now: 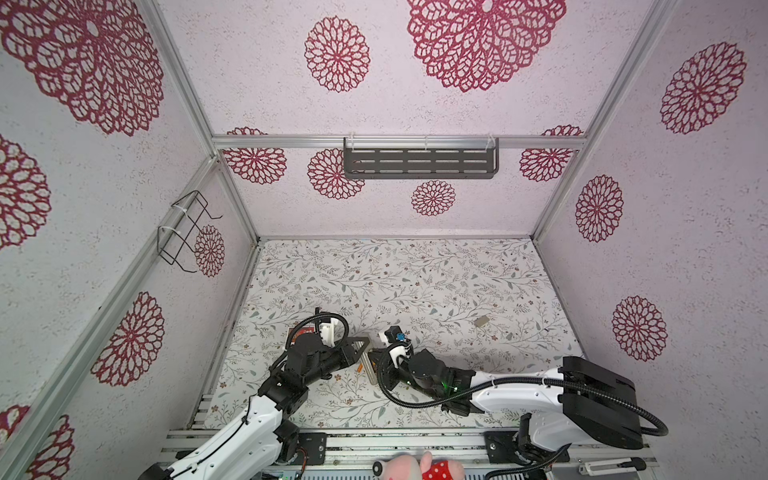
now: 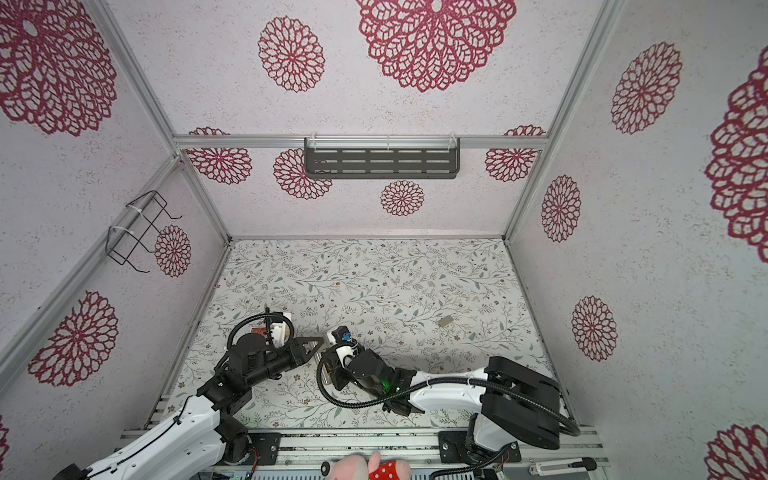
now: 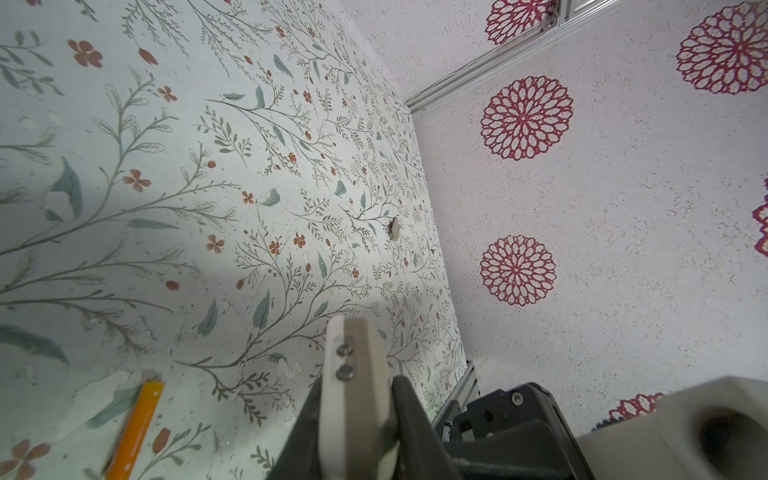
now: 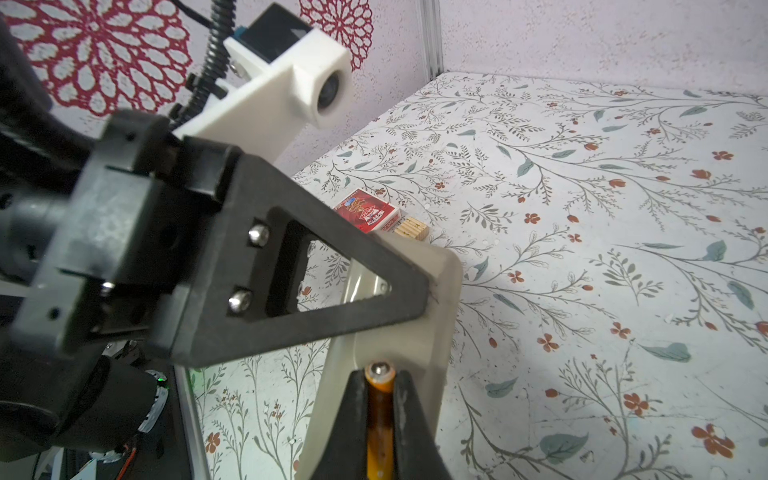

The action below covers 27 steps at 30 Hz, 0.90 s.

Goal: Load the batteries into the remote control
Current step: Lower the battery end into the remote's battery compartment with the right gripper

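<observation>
Fingers [image 3: 411, 415] of my left gripper [image 3: 359, 399] clamp the remote control [image 3: 357, 340]; my right gripper [image 4: 379, 395] pinches one battery [image 4: 377, 384] just beside it. A second battery [image 3: 137, 428] lies on the table [image 3: 208, 208].

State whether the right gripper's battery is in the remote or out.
Out: the battery sits pinched in the right gripper, metal tip toward the remote control; contact cannot be told.
</observation>
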Each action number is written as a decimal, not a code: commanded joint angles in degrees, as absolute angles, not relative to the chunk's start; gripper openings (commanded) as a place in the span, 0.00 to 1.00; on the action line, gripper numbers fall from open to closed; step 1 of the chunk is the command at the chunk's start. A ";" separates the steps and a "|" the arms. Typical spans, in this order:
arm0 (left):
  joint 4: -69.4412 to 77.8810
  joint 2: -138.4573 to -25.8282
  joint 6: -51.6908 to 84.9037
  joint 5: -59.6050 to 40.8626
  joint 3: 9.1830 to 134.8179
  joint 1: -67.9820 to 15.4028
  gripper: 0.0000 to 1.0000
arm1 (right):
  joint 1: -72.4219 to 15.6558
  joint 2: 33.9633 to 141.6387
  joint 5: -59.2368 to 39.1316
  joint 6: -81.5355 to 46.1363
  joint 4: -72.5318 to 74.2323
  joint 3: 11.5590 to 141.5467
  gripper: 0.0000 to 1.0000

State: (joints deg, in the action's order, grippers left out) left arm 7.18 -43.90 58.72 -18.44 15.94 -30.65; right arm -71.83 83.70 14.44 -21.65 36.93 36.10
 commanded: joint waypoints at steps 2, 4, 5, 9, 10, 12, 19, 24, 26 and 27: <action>8.53 -42.71 57.53 -17.99 16.13 -31.25 0.00 | -71.85 84.37 14.50 -21.90 34.97 37.28 0.00; 8.46 -42.71 57.31 -17.68 16.01 -31.20 0.00 | -71.88 84.46 14.59 -21.92 34.78 37.28 0.00; 8.46 -42.73 57.22 -17.64 16.00 -31.23 0.00 | -71.89 84.46 14.64 -21.89 34.80 37.31 0.00; 8.23 -42.71 56.97 -17.19 16.00 -31.25 0.00 | -71.89 84.73 14.40 -21.97 34.20 37.57 0.00; 8.07 -42.67 56.75 -17.12 16.09 -31.20 0.00 | -71.88 84.83 14.41 -21.96 34.08 37.68 0.00; 7.82 -42.46 56.52 -16.79 16.11 -31.20 0.00 | -71.85 85.03 14.44 -21.80 33.59 37.92 0.00; 7.48 -41.66 56.25 -16.19 16.10 -31.25 0.00 | -71.85 85.52 14.59 -22.15 33.31 38.14 0.00; 7.40 -41.61 56.25 -16.09 16.07 -31.24 0.00 | -71.89 85.35 14.61 -22.24 33.35 38.19 0.06; 7.35 -41.53 56.25 -16.08 16.11 -31.24 0.00 | -71.87 85.34 14.60 -22.19 33.39 38.32 0.11; 7.21 -41.40 56.18 -16.08 16.19 -31.25 0.00 | -71.89 85.26 14.58 -22.15 33.35 38.32 0.12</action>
